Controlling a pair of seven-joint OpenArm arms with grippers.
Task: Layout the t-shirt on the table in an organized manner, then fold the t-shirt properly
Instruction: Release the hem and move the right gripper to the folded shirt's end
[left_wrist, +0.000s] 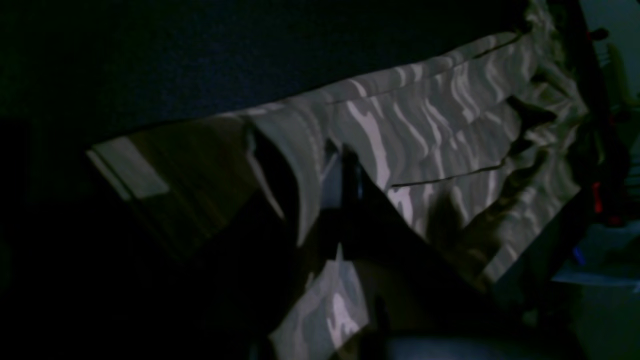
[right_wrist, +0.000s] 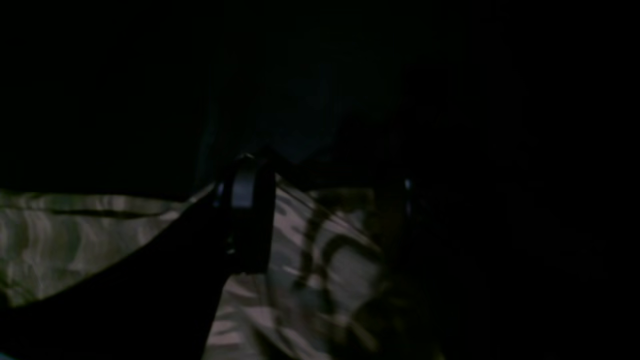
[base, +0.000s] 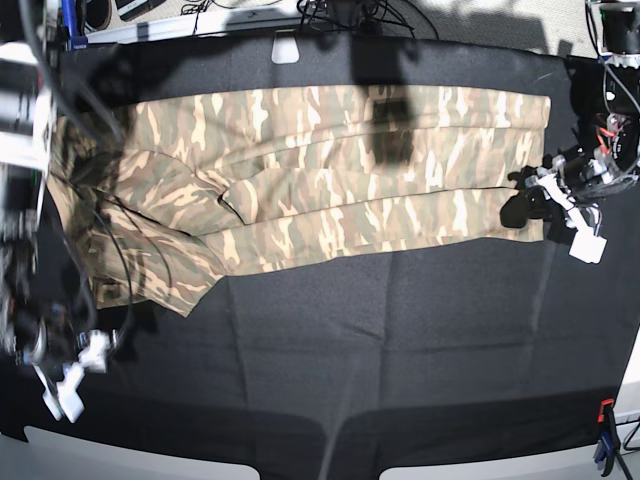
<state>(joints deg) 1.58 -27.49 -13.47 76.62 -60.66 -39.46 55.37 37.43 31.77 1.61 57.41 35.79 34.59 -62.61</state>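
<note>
Soft camo t-shirt (base: 330, 180) lies lengthwise-folded across matte black table (base: 400, 330), sleeve wrinkled. Left gripper (base: 535, 200) jaws shut above hem corner. Right gripper (base: 70, 375) jaws part-open, empty, off cloth. Blue clamp (base: 603, 445) at table edge.

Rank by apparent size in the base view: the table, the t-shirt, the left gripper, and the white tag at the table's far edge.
1. the table
2. the t-shirt
3. the left gripper, shut above the shirt's edge
4. the white tag
Gripper size is approximate; its dark parts blend into the cloth.
</note>
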